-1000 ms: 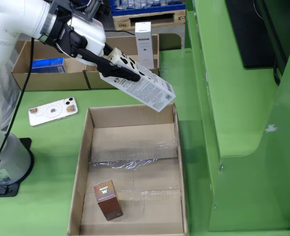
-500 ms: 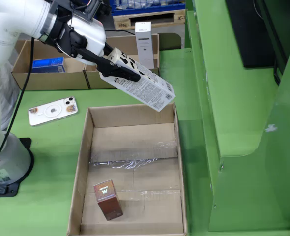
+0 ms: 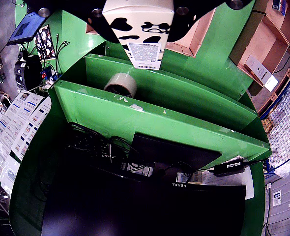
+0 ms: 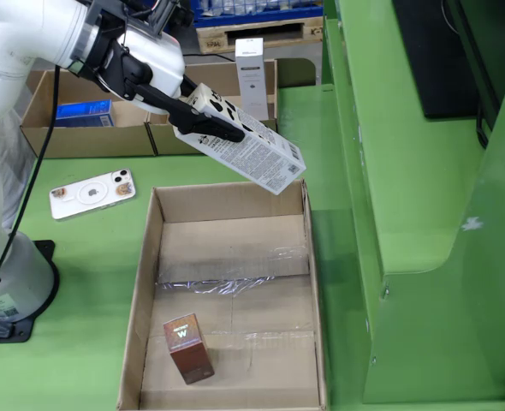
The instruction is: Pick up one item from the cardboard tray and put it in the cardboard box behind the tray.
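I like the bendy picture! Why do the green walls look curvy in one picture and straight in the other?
The view that rides on the gripper bulges like a fisheye, bowing the green shelf; its bottom is dark. The view from the side is evenly lit and straight-edged: the cardboard tray keeps square sides, with glare on its tape.

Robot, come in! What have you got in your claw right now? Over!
Gripper shut on white carton, tilted, lifted above cardboard tray. Brown box left in tray. Cardboard box behind, nothing blocking.
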Controlling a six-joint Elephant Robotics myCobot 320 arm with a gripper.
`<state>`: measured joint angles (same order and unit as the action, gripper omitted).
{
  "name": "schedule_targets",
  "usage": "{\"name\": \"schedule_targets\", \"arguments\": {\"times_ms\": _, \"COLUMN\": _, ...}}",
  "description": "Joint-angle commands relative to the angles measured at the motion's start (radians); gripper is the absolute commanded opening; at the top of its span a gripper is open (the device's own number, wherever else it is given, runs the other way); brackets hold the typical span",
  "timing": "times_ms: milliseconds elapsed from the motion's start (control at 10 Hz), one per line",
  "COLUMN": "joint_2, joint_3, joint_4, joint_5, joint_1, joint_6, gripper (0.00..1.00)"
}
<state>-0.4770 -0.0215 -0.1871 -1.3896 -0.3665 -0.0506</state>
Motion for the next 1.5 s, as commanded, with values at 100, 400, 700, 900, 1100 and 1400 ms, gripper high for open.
{"name": "schedule_targets", "arguments": {"times_ms": 100, "joint_2": 0.005, "joint_3": 0.021, "joint_4": 0.039, "joint_5": -0.004, "joint_1": -0.003, "joint_6": -0.027, "gripper": 0.0}}
{"name": "schedule_targets", "arguments": {"times_ms": 400, "joint_2": -0.002, "joint_3": 0.021, "joint_4": 0.04, "joint_5": -0.035, "joint_1": -0.037, "joint_6": -0.061, "gripper": 0.0}}
{"name": "schedule_targets", "arguments": {"times_ms": 700, "joint_2": 0.023, "joint_3": 0.021, "joint_4": 0.015, "joint_5": -0.04, "joint_1": -0.132, "joint_6": -0.056, "gripper": 0.0}}
{"name": "schedule_targets", "arguments": {"times_ms": 900, "joint_2": 0.026, "joint_3": 0.021, "joint_4": 0.004, "joint_5": -0.03, "joint_1": -0.218, "joint_6": -0.044, "gripper": 0.0}}
{"name": "schedule_targets", "arguments": {"times_ms": 1100, "joint_2": 0.015, "joint_3": 0.021, "joint_4": 0.027, "joint_5": -0.011, "joint_1": -0.297, "joint_6": -0.035, "gripper": 0.0}}
{"name": "schedule_targets", "arguments": {"times_ms": 1400, "joint_2": 0.004, "joint_3": 0.021, "joint_4": 0.045, "joint_5": -0.004, "joint_1": -0.369, "joint_6": -0.031, "gripper": 0.0}}
